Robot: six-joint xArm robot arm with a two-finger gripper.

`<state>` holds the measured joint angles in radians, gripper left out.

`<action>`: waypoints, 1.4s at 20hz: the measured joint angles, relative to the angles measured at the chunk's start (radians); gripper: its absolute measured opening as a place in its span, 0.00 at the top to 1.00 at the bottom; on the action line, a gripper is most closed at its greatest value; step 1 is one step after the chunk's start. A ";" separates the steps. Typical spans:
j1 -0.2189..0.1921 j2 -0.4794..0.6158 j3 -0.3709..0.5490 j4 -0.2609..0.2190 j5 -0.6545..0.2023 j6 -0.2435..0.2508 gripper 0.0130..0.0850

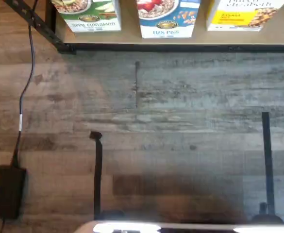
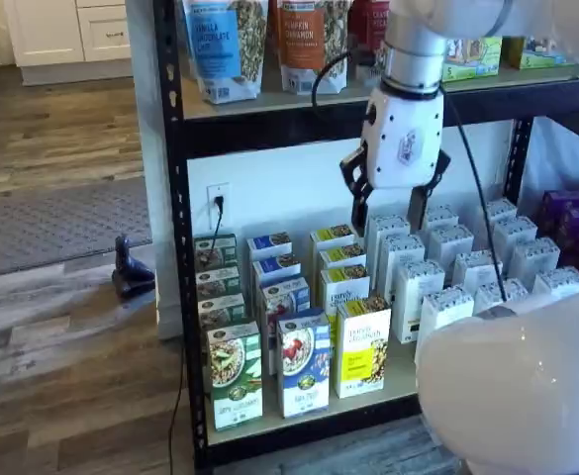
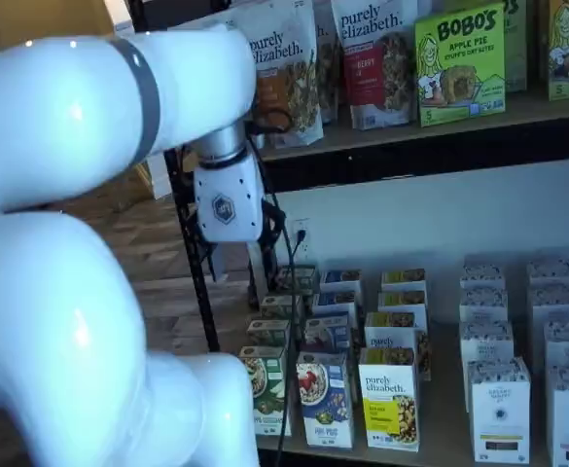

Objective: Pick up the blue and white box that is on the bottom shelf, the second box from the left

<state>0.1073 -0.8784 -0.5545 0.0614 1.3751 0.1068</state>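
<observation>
The blue and white box stands at the front of the bottom shelf, between a green-and-white carton and a yellow carton, with several like it in a row behind. It also shows in a shelf view and in the wrist view, where only its lower part shows on the shelf board. My gripper hangs in front of the rack, well above the box and to its right. A gap plainly shows between its two black fingers, and nothing is in them. In a shelf view its white body shows, fingers unclear.
Rows of white cartons and purple boxes fill the shelf's right side. The higher board holds tall pouches. A black power adapter with its cable lies on the wood floor. My own arm blocks the lower right.
</observation>
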 joint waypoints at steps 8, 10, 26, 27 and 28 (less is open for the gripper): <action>0.058 0.029 0.086 0.004 -0.148 0.049 0.00; 0.070 0.041 0.101 0.005 -0.176 0.059 0.00; 0.091 0.167 0.202 -0.036 -0.428 0.089 0.00; 0.091 0.173 0.205 -0.042 -0.443 0.094 0.00; 0.097 0.181 0.207 -0.070 -0.458 0.115 0.00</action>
<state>0.2047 -0.6978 -0.3471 -0.0083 0.9170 0.2222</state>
